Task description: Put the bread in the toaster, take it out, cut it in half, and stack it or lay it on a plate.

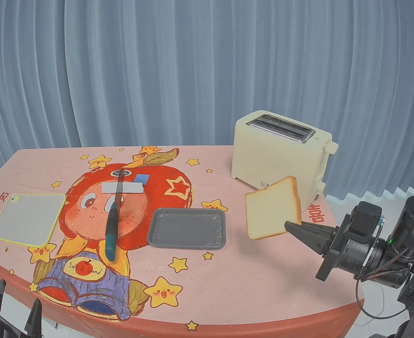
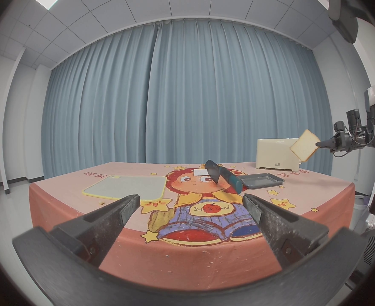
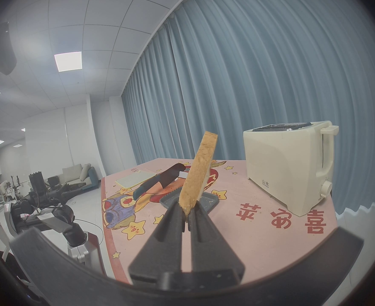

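My right gripper (image 1: 294, 225) is shut on a corner of a bread slice (image 1: 271, 208), holding it upright in the air above the table's right side, in front of the cream toaster (image 1: 279, 152). The right wrist view has the bread (image 3: 198, 171) edge-on between the fingers (image 3: 170, 222), with the toaster (image 3: 290, 164) beside it. A grey tray-like plate (image 1: 187, 227) lies mid-table. A knife (image 1: 113, 215) with a teal handle rests left of it. A cutting board (image 1: 27, 218) lies far left. My left gripper (image 2: 187, 215) is open, low off the table's front left edge.
The toaster's two slots (image 1: 282, 127) face up and its lever (image 1: 331, 146) is on its right end. A white strip and a small blue card (image 1: 141, 179) lie by the knife's blade. A curtain hangs behind the table.
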Robot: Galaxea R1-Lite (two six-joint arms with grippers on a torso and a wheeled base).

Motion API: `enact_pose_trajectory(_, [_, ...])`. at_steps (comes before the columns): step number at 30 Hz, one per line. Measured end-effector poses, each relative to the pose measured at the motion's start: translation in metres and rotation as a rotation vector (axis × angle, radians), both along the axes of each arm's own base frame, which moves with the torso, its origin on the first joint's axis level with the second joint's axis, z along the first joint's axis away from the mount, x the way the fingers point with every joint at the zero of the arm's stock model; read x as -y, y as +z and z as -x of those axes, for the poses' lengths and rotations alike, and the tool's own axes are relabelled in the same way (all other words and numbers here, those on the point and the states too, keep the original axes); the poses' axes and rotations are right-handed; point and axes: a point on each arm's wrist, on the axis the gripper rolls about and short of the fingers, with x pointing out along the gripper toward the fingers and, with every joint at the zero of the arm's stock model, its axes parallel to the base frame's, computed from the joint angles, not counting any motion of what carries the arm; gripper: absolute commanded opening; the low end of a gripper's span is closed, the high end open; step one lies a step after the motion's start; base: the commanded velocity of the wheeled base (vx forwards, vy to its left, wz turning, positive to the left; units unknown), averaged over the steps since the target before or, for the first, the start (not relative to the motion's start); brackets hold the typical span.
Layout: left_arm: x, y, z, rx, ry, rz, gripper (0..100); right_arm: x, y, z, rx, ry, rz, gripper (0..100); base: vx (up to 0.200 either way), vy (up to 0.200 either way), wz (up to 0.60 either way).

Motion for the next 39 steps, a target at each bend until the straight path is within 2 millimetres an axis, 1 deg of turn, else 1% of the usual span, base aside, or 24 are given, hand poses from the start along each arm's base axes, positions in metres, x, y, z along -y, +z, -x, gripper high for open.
enact_pose_trajectory(19, [0.0000, 0.0000, 0.0000, 0.000, 0.000, -0.001, 100, 0.0001, -0.0005, 0.0001, -0.001, 0.000, 0.003, 0, 0.000, 0.000, 0.00])
enact_pose_trajectory(27, [0.0000, 0.0000, 0.0000, 0.000, 0.000, 0.000, 100, 0.0000, 0.0023, -0.0008, 0.008, -0.002, -0.008, 0, 0.000, 0.000, 0.00])
enact_pose_trajectory(39, [0.0000, 0.0000, 0.0000, 0.000, 0.000, -0.001, 100, 0.0085, 0.0062, -0.0047, 0.057, -0.033, 0.016, 0, 0.000, 0.000, 0.00])
